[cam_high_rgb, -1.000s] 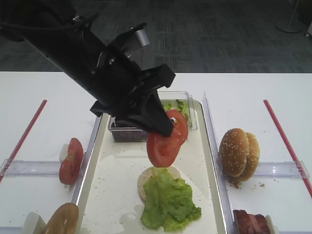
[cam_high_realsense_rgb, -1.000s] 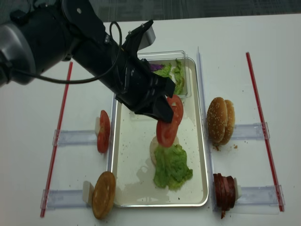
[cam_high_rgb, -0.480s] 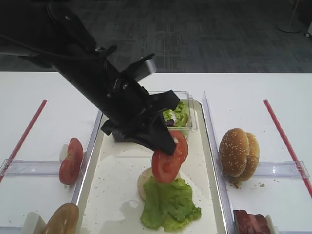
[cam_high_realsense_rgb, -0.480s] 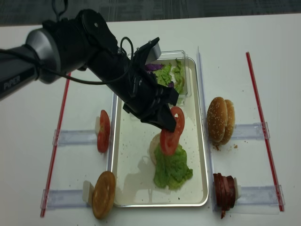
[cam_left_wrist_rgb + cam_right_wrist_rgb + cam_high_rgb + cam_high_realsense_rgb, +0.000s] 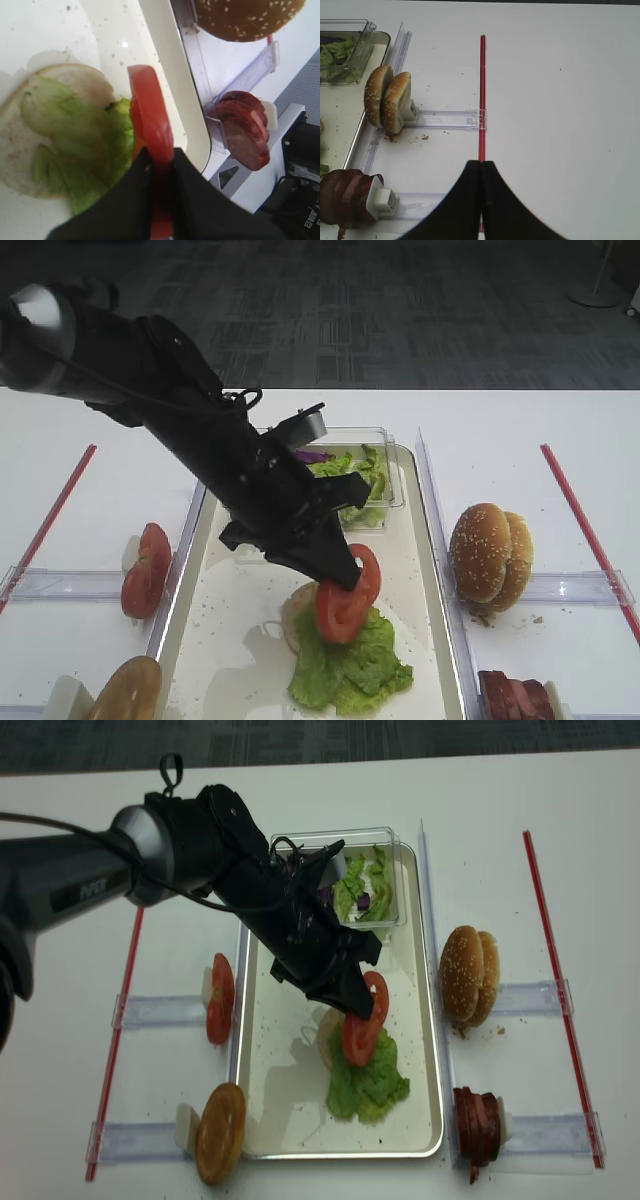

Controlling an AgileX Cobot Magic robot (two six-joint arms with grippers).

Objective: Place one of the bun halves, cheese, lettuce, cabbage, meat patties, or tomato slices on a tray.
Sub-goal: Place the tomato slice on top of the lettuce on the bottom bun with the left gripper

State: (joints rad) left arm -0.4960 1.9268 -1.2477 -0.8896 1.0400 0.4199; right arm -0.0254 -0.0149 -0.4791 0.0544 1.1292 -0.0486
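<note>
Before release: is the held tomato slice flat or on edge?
On edge: the tomato slice stands upright in the shut left gripper, above the lettuce.

a white table (image 5: pixel 60 970) carries the tray (image 5: pixel 262 1120), two red strips (image 5: pixel 545 910) and clear holder rails (image 5: pixel 150 1012).

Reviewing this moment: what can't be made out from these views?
- Left tool, shut on the tomato slice: the tool covers the slice's lower edge in the left wrist view.
- Bottom bun half: mostly under the lettuce and arm.
- Meat patties: cut by the exterior high view's bottom edge.
- Right tool, shut: absent from both high views.
</note>
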